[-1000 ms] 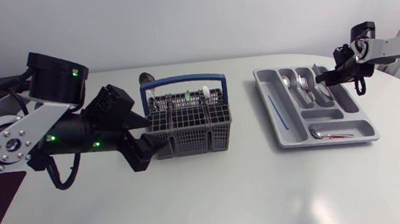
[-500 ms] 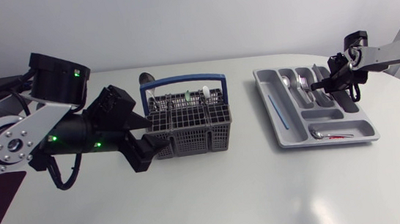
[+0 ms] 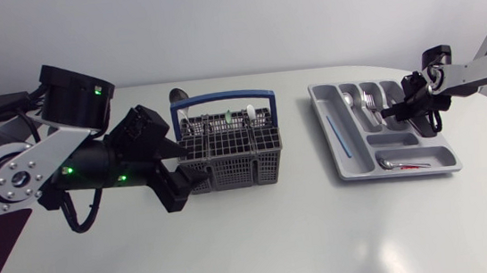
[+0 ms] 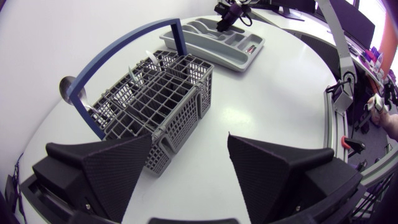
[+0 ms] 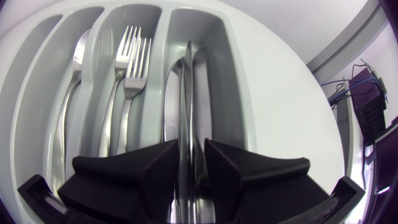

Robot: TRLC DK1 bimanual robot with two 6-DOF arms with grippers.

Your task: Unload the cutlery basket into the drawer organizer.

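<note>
Wrist views: right jaws pinch a knife point(image 5: 186, 87) over the drawer organizer's point(image 5: 227, 74) compartment beside the forks point(image 5: 127, 62), left jaws wide by the basket point(image 4: 161, 106); a tilted release could leave it across the divider.

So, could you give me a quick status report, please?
Right gripper shut on knife, low over organizer. Left gripper open beside basket. Nothing in the way.

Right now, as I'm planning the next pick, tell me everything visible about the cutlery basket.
The basket is grey plastic mesh with a blue arched handle, upright on the table, split into compartments. A few pale utensil tips and a spoon stick up. The open left gripper sits at its left end; contact unclear.
</note>
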